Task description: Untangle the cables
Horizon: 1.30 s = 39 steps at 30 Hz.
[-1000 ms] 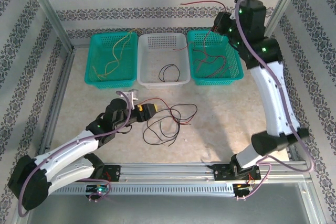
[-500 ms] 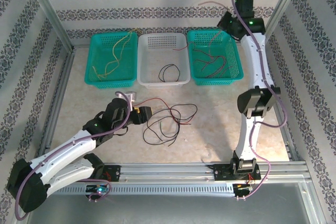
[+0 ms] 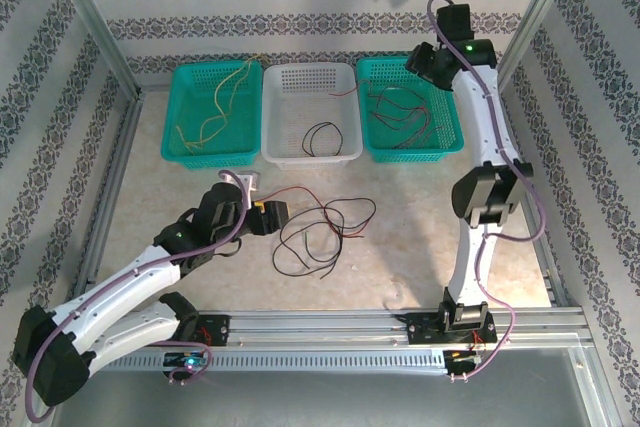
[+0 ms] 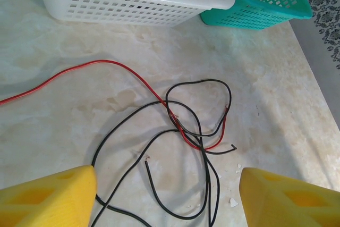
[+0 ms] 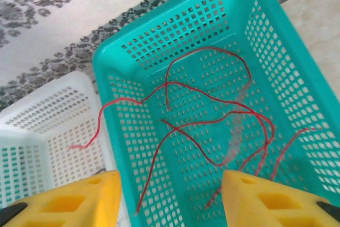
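Cables (image 3: pixel 318 237) first, Jo: where's the knot?

Mid-table, Sam, in front of the white basket (image 3: pixel 310 160). Black strands (image 4: pixel 196 81) loop over each other on the pale table (image 3: pixel 430 237), and one red strand (image 4: pixel 101 61) threads right through the crossing (its far end runs off the left edge of the left wrist view).

And the left gripper (image 3: pixel 278 215)?

Low, just to the left of the tangle and pointed at it. Yellow fingers (image 4: pixel 48 195) spread wide with nothing between them. From the wrist camera the black loops lie on the table beyond the gap.

Baskets?

Three in a row along the back wall. The left teal basket (image 3: pixel 205 160) has the yellow-tan wires (image 3: pixel 218 107). The white one in the middle has a single black loop (image 3: pixel 322 137). The right teal basket (image 3: pixel 412 155) has a nest of red wires (image 5: pixel 212 126).

All inside?

Nearly. One red end (image 5: pixel 79 145) drapes over the rim and hangs into the white basket.

Right gripper (image 3: pixel 422 59)?

High over the back of that right teal basket, arm stretched up nearly straight, wrist camera looking down into the mesh. Jaws parted, holding nothing, and clear of the red wires beneath.
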Motion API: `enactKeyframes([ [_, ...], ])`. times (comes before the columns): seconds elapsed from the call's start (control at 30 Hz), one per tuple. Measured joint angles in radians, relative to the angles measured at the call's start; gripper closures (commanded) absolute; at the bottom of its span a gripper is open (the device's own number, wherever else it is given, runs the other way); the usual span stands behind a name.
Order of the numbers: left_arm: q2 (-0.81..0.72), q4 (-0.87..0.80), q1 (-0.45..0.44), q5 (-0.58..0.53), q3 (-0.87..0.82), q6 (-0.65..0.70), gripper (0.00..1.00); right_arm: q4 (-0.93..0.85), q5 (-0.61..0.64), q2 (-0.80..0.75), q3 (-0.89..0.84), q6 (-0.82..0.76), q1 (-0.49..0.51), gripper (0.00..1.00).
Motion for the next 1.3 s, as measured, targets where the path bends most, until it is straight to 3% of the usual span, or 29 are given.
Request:
enactKeyframes([
  [0.1,-0.013,-0.044,0.0,0.0,0.021,0.016,0.27,0.051,0.068,-0.202,-0.216,-0.039,0.071,0.39],
  [0.3,-0.048,-0.116,0.002,0.009,0.038,0.021,0.27,0.282,0.139,-0.737,-0.885,-0.041,0.354,0.36],
  [0.43,-0.07,-0.143,0.002,0.015,0.038,0.019,0.27,0.374,0.194,-0.903,-1.185,0.035,0.508,0.37],
  [0.63,-0.089,-0.144,0.002,0.014,0.024,-0.011,0.28,0.451,0.217,-0.817,-1.38,0.135,0.687,0.42],
  [0.83,-0.084,-0.139,0.002,0.014,-0.028,-0.053,0.29,0.52,0.205,-0.703,-1.461,0.239,0.75,0.5],
  [0.97,-0.079,-0.138,0.002,0.018,-0.052,-0.08,0.31,0.54,0.197,-0.668,-1.521,0.294,0.733,0.5],
  [1.3,-0.103,-0.136,0.002,0.031,-0.053,-0.095,0.31,0.589,0.156,-0.604,-1.58,0.356,0.585,0.6],
])
